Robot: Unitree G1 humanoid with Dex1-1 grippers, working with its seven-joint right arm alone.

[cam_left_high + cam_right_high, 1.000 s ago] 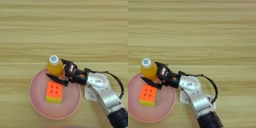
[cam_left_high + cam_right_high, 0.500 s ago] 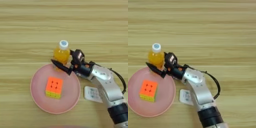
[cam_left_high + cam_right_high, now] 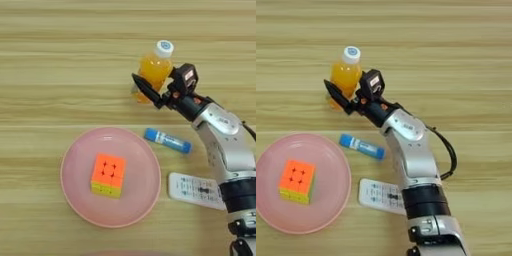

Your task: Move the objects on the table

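Observation:
The small orange-drink bottle (image 3: 154,67) with its white cap is held in the air above the wooden table (image 3: 50,60), beyond the pink plate. My right gripper (image 3: 152,84) is shut on the bottle's lower half: one black finger crosses in front of it, and the other side is against its right. The slim blue tube (image 3: 167,140) lies flat just right of the plate's far rim. Under my silver forearm lies the white remote (image 3: 195,189) with grey buttons, its right end partly hidden by the arm.
A pink plate (image 3: 70,155) sits at the near left with an orange and yellow puzzle cube (image 3: 108,175) on it. My forearm (image 3: 411,150) runs from the bottom edge up over the remote towards the bottle.
The gripper has carried the bottle from the plate's far rim away to the back right. The blue tube, hidden before, now shows. The plate has also shifted.

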